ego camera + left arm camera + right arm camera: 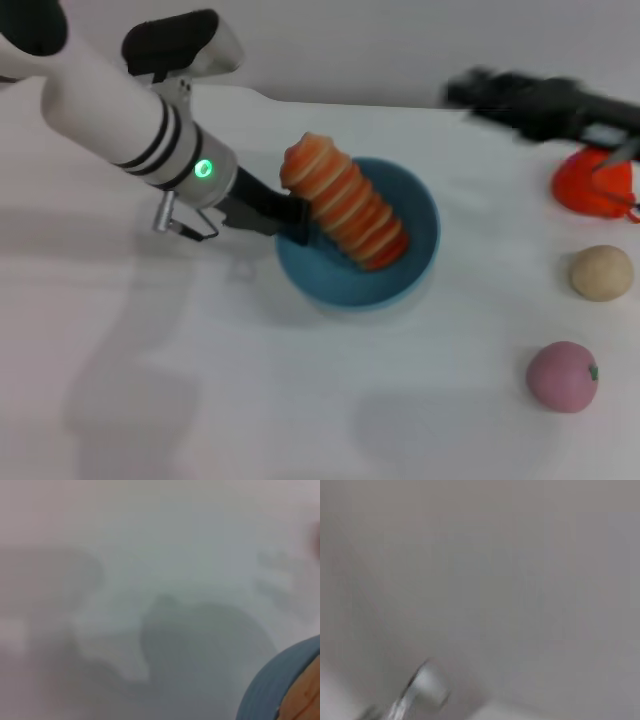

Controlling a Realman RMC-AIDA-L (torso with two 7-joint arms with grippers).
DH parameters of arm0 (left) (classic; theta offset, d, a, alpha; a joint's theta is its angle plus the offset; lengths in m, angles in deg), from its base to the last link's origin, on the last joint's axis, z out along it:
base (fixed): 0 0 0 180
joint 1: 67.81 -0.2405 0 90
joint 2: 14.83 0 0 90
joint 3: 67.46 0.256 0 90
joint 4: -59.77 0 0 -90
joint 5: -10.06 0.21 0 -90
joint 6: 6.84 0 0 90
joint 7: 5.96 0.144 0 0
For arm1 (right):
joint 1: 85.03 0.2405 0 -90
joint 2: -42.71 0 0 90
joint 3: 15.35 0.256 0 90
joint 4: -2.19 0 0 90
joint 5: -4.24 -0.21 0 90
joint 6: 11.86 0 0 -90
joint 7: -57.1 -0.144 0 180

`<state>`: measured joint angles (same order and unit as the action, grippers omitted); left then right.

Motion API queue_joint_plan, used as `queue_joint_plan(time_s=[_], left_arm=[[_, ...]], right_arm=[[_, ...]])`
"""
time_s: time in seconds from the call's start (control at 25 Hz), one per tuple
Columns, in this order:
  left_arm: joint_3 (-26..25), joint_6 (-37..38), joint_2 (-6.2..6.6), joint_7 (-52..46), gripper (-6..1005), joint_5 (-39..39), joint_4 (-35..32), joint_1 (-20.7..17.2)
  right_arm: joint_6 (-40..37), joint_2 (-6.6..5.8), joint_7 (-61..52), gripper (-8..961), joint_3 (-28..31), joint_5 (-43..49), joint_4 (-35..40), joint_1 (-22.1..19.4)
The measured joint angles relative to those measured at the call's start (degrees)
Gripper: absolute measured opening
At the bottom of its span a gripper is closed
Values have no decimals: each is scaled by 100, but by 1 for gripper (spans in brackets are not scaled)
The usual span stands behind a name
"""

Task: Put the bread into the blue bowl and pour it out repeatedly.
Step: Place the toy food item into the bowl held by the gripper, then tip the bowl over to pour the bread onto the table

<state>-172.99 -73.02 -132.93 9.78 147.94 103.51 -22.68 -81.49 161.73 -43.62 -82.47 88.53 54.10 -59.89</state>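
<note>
One claw is at work: the left claw (296, 222) grips the near rim of the blue bowl (420, 215), which is held above the bench (300, 400). Just beyond its fingers the bread (345, 203) lies propped inside, one end jutting over the rim. The pour comes next, calling for a tilt. Far beyond, the right claw (625, 150) hovers near a red object (590, 185); whether it is open cannot be told.

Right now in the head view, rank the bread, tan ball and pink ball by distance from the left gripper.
From the left gripper at the blue bowl's left rim:
1. Bread, right beside it, leaning in the bowl.
2. Tan ball, far right.
3. Pink ball, right and nearer the front; close to the tan ball's distance.
</note>
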Motion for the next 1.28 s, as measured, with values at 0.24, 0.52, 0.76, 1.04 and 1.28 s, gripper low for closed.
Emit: queue_joint_plan(time_s=[0.24,0.52,0.76,1.04,1.28], left_arm=[[949,1265,-26,-41,0,-476,20,14],[2326,3120,-51,-77,0,-886,-75,51],[3533,4623,-69,-548,-1,-975,-345,20],[5000,6473,-94,-1443,-1,-998,-792,7],[5603,7716,-98,-1675,-1,-1021,-1061,-53]], right_arm=[[-279,-21,517,519,832,-901,-626,-627],[-677,-18,669,520,1645,-980,-1313,-1012],[-1189,-19,997,521,2148,-1102,-1755,-1245],[-1300,-28,1036,523,2294,-1128,-2076,-1293],[-1347,-36,1039,524,2405,-1133,-2239,-1300]])
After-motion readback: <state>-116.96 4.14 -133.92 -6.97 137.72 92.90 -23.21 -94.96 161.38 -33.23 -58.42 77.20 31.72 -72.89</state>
